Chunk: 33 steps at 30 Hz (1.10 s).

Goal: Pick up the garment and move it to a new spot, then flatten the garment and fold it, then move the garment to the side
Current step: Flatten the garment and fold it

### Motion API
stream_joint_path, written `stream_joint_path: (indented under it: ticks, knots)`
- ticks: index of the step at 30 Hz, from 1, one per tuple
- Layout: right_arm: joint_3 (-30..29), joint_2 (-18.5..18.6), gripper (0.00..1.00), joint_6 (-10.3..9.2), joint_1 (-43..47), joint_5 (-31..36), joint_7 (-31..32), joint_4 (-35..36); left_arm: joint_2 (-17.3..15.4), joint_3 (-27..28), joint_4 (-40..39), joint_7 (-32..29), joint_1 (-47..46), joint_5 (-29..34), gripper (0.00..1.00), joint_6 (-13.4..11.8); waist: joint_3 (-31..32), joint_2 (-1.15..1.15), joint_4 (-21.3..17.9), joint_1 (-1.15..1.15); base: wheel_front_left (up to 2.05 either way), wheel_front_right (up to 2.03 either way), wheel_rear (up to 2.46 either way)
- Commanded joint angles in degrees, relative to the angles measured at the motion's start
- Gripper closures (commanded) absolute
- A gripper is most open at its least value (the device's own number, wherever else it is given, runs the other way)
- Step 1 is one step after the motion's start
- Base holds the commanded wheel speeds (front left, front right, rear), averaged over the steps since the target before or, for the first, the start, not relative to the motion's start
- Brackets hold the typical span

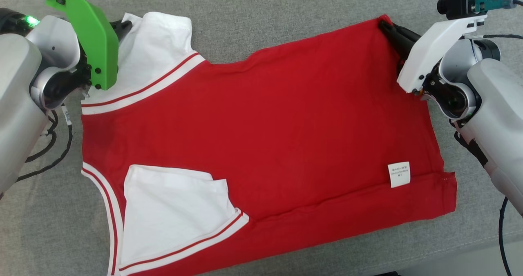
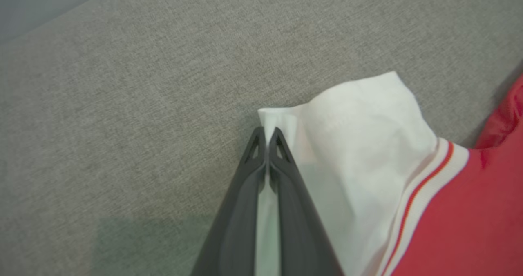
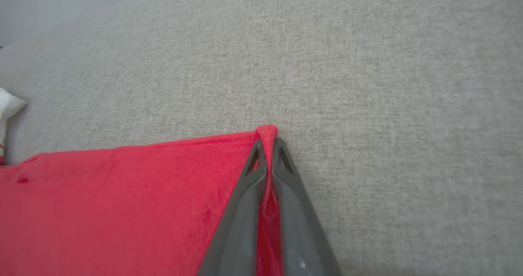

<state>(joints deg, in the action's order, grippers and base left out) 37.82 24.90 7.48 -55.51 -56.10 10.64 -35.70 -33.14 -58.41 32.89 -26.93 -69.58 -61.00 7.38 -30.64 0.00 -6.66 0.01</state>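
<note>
Head view: the garment (image 1: 265, 137) lies spread on the grey padded surface (image 1: 286, 18). Left wrist view: the left pincer (image 2: 267, 134) clamps the white sleeve (image 2: 359, 133) by a thin edge that may slip. Right wrist view: the right pincer (image 3: 267, 144) clamps the red corner (image 3: 266, 130); uneven pulling would skew it.

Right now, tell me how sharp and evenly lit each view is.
Head view: evenly lit, sharp on the shirt, though its label print is too small to read. Left wrist view: a greenish shadow on the grey cloth beside the left hand. Right wrist view: slightly soft, no glare.
</note>
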Motion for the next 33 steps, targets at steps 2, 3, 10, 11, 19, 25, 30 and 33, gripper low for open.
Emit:
stream_joint_path:
  ticks: [2, 3, 10, 11, 19, 25, 30, 33]
  knots:
    - [0.75, 0.25, 1.0, 0.03, 0.68, -1.02, -1.21, -0.85, -0.67, -0.03, 0.93, 1.55, -0.88, -0.59, 1.0, 0.13, 1.57, 0.0, 0.4, -0.01, 0.0, 0.0, 0.0]
    - [0.9, 0.42, 1.0, 0.03, 0.8, -1.44, -1.8, -1.13, -0.88, 0.09, 1.47, 2.35, -0.82, -0.58, 1.0, 0.13, 2.16, 0.0, 0.54, -0.01, 0.0, 0.0, 0.0]
    - [1.47, 0.98, 1.0, 0.02, 1.58, -2.54, -5.64, -3.69, -2.02, -0.24, 3.23, 5.67, 1.22, -1.43, 1.0, 0.02, 6.09, 0.0, 1.67, -0.01, 0.0, 0.0, 0.0]
    - [1.68, 0.93, 1.0, 0.02, 1.76, -2.76, -6.11, -4.04, -2.22, -0.23, 3.08, 5.99, 1.49, -1.83, 1.0, 0.02, 6.67, 0.0, 1.86, -0.01, 0.0, 0.0, 0.0]
    - [3.81, 1.39, 1.0, 0.02, 3.51, -5.03, -6.67, -5.36, -4.67, -0.87, -0.72, 5.0, 4.69, -6.51, 1.0, 0.02, 11.49, 0.0, 2.81, -0.01, 0.0, 0.0, 0.0]
    - [5.13, 2.57, 1.0, -0.01, 4.89, -6.39, -6.57, -6.69, -7.63, -1.08, -1.49, 5.45, 6.8, -7.9, 1.0, 0.01, 14.52, 0.0, 3.16, -0.01, 0.0, 0.0, 0.0]
    - [6.03, 3.02, 1.0, -0.03, 5.85, -7.51, -6.16, -8.04, -8.76, -1.44, -2.74, 5.45, 8.75, -9.35, 1.0, 0.01, 16.08, 0.0, 3.3, -0.01, 0.0, 0.0, 0.0]
    - [6.93, 3.19, 1.0, -0.02, 6.27, -8.31, -5.24, -7.82, -9.58, -2.08, -5.21, 4.29, 9.74, -10.6, 1.0, 0.02, 16.83, 0.0, 3.33, -0.01, 0.0, 0.0, 0.0]
